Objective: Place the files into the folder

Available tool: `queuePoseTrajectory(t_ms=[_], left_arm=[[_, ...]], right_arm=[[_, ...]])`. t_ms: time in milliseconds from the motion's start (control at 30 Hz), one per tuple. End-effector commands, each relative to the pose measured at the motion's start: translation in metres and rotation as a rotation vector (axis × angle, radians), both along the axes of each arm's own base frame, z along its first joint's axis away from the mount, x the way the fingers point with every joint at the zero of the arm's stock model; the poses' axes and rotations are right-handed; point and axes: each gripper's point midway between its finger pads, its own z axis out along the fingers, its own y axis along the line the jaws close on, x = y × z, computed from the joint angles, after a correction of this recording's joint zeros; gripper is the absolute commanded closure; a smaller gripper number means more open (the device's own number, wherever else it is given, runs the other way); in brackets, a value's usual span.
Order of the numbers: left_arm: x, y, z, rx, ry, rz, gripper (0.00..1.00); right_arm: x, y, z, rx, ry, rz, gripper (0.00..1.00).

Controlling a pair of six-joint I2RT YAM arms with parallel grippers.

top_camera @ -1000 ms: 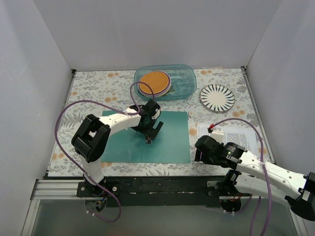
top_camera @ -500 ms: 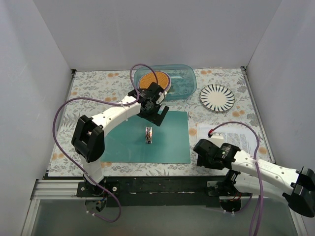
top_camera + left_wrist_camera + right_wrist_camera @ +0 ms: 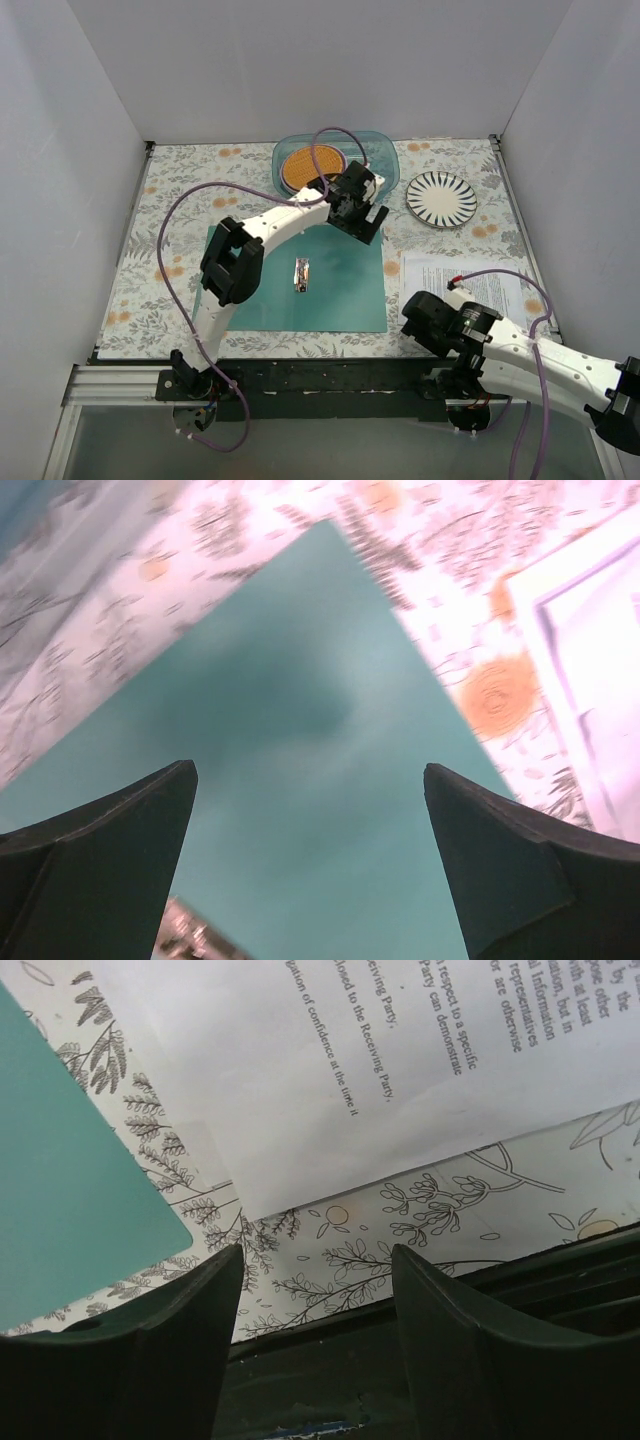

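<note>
Left end effector now farther right

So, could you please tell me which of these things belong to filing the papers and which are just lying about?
For the job: folder, its metal clip, papers.
Lying about: blue plastic container, orange mat inside it, striped plate.
</note>
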Motion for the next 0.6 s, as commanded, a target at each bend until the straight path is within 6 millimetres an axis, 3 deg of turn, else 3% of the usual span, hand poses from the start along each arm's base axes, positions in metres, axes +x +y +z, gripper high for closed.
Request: queuePoseTrajectory(t_ms=[0, 100, 200, 400, 567], left_arm=[[-0.013, -0.068, 0.019, -0.124, -0.053, -0.132, 0.02], [-0.018, -0.099, 0.013, -0.145, -0.102, -0.173, 0.02], [-0.020, -0.113, 0.001, -0.140, -0.099, -0.190, 0.02], [-0.014, -0.127, -0.013, -0.144, -0.110, -0.198, 0.02], [-0.018, -0.127, -0.042, -0.094, -0.091, -0.197, 0.02]], right_arm=[[-0.004, -0.003, 0.003, 0.028, 0.045, -0.164, 0.31], [-0.003, -0.006, 0.002, 0.061, 0.028, -0.231, 0.31], [0.008, -0.007, 0.012, 0.114, -0.046, -0.282, 0.30], [0.007, -0.006, 0.005, 0.102, -0.024, -0.295, 0.28], [0.005, -0.011, 0.000, 0.054, -0.008, -0.308, 0.28]])
